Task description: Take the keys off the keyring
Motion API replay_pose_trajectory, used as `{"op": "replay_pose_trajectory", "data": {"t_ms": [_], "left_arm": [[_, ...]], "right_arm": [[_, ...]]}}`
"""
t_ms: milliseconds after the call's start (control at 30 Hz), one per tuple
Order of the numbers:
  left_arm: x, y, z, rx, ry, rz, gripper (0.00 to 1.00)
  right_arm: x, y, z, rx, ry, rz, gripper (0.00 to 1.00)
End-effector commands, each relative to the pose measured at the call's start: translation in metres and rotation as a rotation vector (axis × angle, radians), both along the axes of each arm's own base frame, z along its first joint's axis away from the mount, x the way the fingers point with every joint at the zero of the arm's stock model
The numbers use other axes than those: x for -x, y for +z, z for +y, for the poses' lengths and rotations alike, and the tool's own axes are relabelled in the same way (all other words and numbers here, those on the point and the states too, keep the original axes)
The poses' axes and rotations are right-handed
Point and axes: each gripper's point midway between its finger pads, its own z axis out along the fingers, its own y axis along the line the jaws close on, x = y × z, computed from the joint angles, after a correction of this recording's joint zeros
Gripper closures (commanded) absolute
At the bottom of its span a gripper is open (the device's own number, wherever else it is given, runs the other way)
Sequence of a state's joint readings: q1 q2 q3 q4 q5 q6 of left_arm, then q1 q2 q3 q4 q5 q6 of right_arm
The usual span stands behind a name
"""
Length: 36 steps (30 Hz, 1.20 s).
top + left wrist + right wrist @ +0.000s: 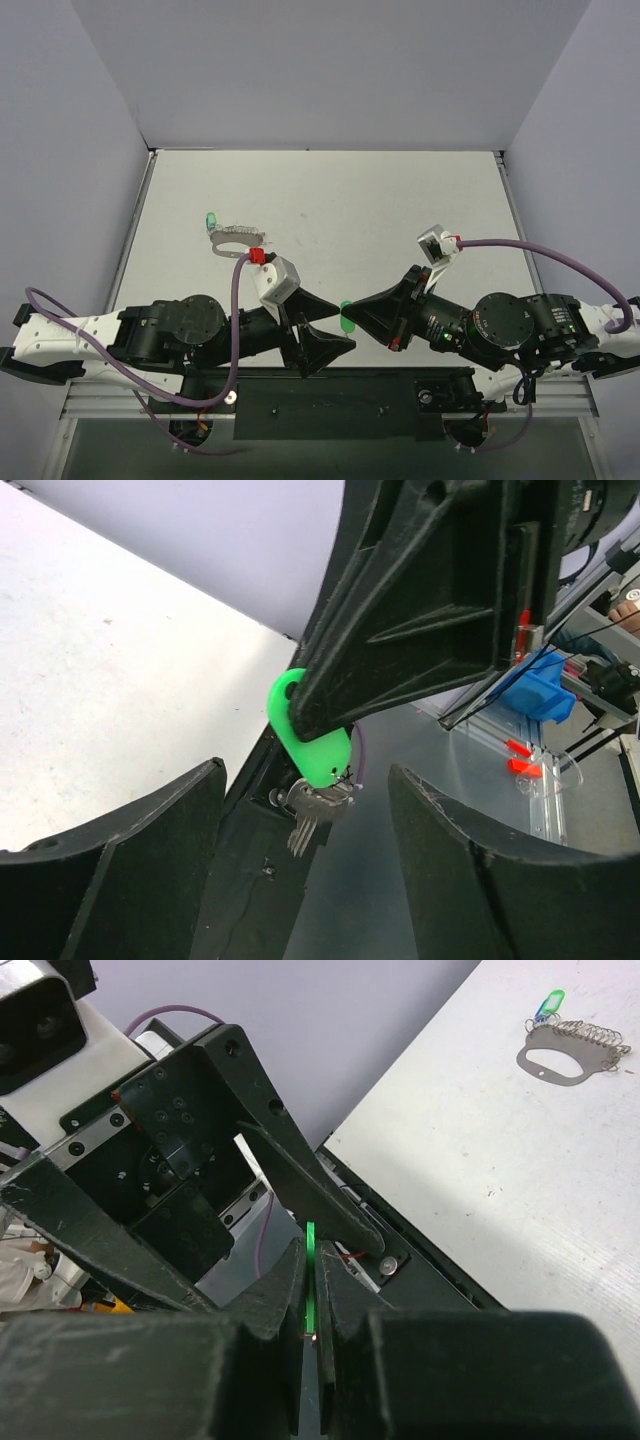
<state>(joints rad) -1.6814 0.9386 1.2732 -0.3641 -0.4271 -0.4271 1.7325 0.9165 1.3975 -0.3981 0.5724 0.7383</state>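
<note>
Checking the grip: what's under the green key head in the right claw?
Below the green key head hang silver blades. The right claw covers much of the head's upper part, so that is hidden.

Green plastic keys [314,756] (glossy), metal keyring [590,1063]

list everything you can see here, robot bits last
keyring: 1, silvery, flat on the table, far left
key by the keyring: 1, green head, at its left end
held key: 1, green head, silver blades hanging below, in the air over the near edge
table: 1, white
cables: 2, purple, one on each arm
left end effector: 1, black, open, fingers either side of the held key, not touching
right end effector: 1, black, shut on the held key
</note>
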Motion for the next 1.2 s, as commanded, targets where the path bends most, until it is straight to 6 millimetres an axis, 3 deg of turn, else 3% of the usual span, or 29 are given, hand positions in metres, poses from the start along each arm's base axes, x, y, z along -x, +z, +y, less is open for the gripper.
{"op": "replay_pose_trajectory", "data": {"t_ms": [0, 300, 600, 767, 867, 1000, 1167], "left_arm": [[-0.006, 0.009, 0.01, 0.04, 0.038, 0.02, 0.25], [-0.005, 0.014, 0.008, 0.047, 0.029, 0.013, 0.4], [-0.005, 0.012, 0.004, 0.025, 0.032, 0.007, 0.68], [-0.005, 0.013, 0.001, 0.013, 0.033, 0.001, 0.74], [-0.006, 0.015, 0.001, 0.02, 0.035, 0.001, 0.74], [-0.006, 0.019, 0.004, 0.041, 0.033, 0.002, 0.6], [-0.006, 0.021, 0.005, 0.052, 0.036, 0.005, 0.59]], "right_arm": [[-0.002, 0.026, -0.001, -0.078, -0.013, -0.002, 1.0], [0.002, 0.028, 0.007, -0.071, 0.003, -0.005, 1.0], [0.004, 0.027, 0.008, -0.067, 0.009, -0.005, 1.0], [0.003, 0.026, 0.007, -0.064, 0.004, -0.004, 1.0], [0.003, 0.025, 0.007, -0.063, 0.006, -0.003, 1.0], [0.003, 0.024, 0.005, -0.063, 0.002, -0.001, 1.0], [0.003, 0.023, 0.004, -0.063, -0.001, -0.001, 1.0]]}}
